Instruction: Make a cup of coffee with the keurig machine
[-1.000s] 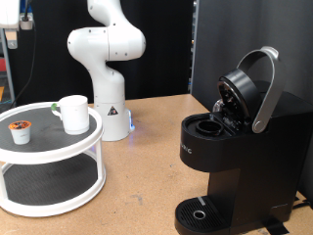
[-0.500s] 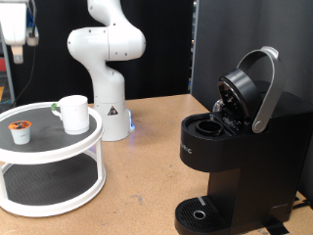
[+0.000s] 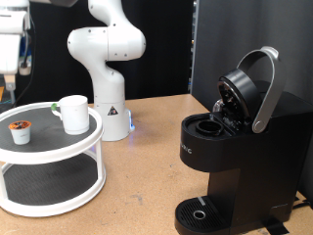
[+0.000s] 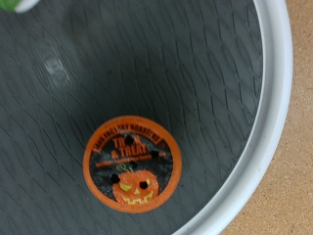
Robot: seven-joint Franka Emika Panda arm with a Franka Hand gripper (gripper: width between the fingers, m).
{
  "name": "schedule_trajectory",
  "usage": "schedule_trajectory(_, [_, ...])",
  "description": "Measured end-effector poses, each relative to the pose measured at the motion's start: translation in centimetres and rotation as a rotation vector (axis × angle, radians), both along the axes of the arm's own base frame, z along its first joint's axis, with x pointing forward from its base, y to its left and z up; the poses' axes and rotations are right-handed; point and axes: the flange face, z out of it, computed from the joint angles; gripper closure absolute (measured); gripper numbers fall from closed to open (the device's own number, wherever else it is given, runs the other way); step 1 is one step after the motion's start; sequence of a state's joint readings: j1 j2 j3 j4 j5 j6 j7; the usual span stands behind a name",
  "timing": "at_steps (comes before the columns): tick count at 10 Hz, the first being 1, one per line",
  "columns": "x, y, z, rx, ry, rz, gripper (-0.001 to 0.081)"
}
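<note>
End effector (image 3: 14, 44) high at ext view's top-left above tiered tray (image 3: 59, 147), jaw state can't tell. Cup (image 3: 72, 113) + pod (image 4: 131, 173) on tray's top tier. Keurig machine (image 3: 235, 147) lid up, on desk (image 3: 147, 166).

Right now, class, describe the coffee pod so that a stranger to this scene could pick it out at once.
Find the white two-tier round stand at the exterior view's left. On its dark top shelf, left of the white cup, sits the coffee pod: small, white-sided, with an orange pumpkin-printed lid.

I am seeing the plain white ceramic mug (image 3: 73, 113) standing upright; the matte black Keurig machine (image 3: 230, 147) is sitting lid-open.
</note>
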State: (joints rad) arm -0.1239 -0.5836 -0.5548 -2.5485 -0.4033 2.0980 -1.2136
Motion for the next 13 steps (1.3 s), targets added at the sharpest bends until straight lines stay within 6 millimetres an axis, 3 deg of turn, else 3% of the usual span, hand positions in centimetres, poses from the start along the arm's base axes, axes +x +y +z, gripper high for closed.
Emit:
schedule_trajectory(6, [0.7, -1.1, -5.0, -0.023, -0.006, -0.005, -0.0002])
schedule_trajectory(13, [0.2, 0.1, -8.1, -0.005, -0.012, 0.013, -0.0002])
